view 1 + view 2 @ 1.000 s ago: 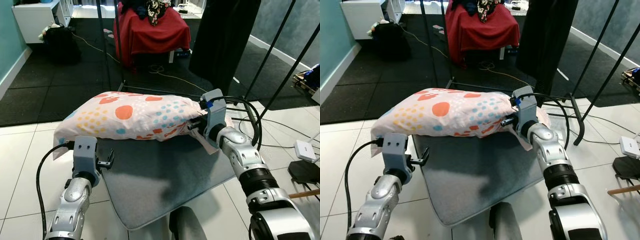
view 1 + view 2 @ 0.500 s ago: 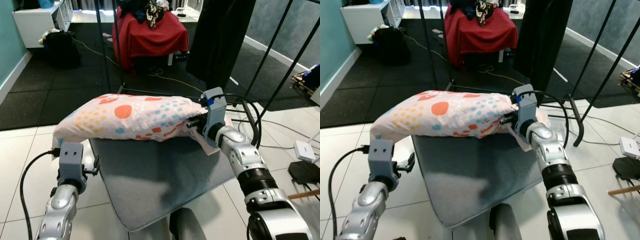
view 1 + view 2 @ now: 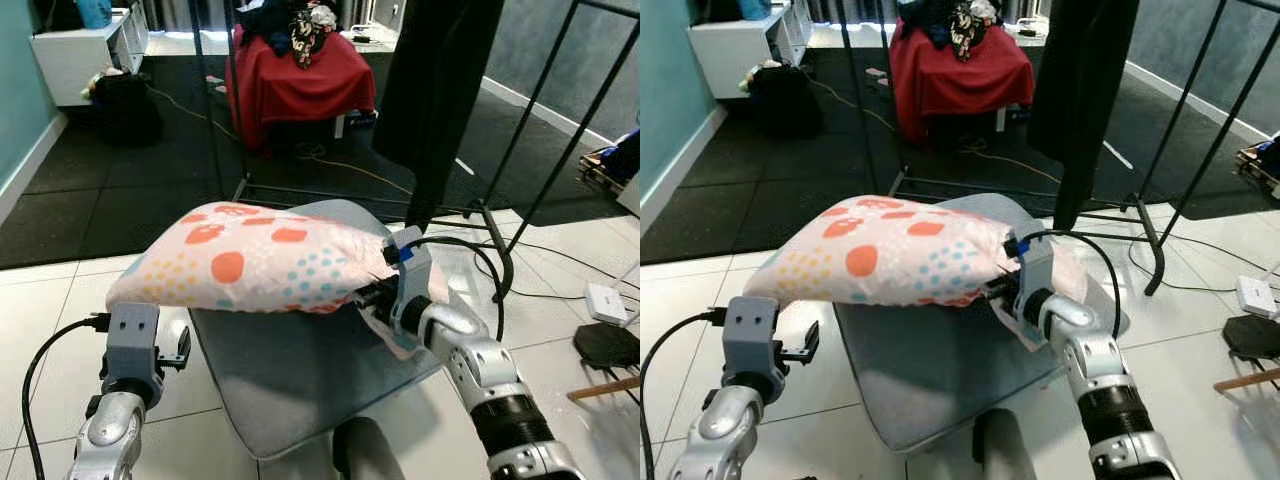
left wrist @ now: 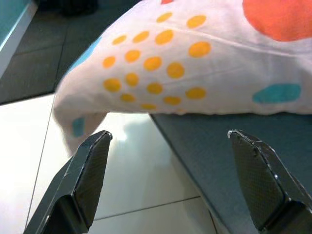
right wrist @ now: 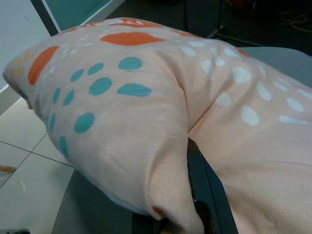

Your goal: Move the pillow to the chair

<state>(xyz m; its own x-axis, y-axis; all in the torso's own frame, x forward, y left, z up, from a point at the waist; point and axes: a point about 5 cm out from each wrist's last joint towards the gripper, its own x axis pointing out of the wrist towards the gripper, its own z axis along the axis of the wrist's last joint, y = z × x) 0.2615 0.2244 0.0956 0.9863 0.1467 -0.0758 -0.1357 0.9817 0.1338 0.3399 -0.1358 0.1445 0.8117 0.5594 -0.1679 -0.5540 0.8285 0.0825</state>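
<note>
Pale pink pillow w/ orange & teal dots [image 3: 250, 258] lies across grey padded chair seat [image 3: 300, 370]. Right gripper [image 3: 372, 296] pinching pillow end. Left gripper [image 4: 168, 146] fingers spread, just off pillow's other end.

The right arm reaches forward from the 5 o'clock corner of the head views, its silver forearm angled up toward 11 o'clock and the wrist block standing upright near the centre. The right hand [image 3: 368, 297] has its black fingers [image 5: 207, 195] clamped together on a fold of fabric, one finger edge showing in the right wrist view. The left arm rises from the 7 o'clock corner, forearm nearly vertical, a black cable looping off its wrist. The left hand [image 4: 170, 180] holds nothing, its two fingers spread wide apart and pointing forward.
</note>
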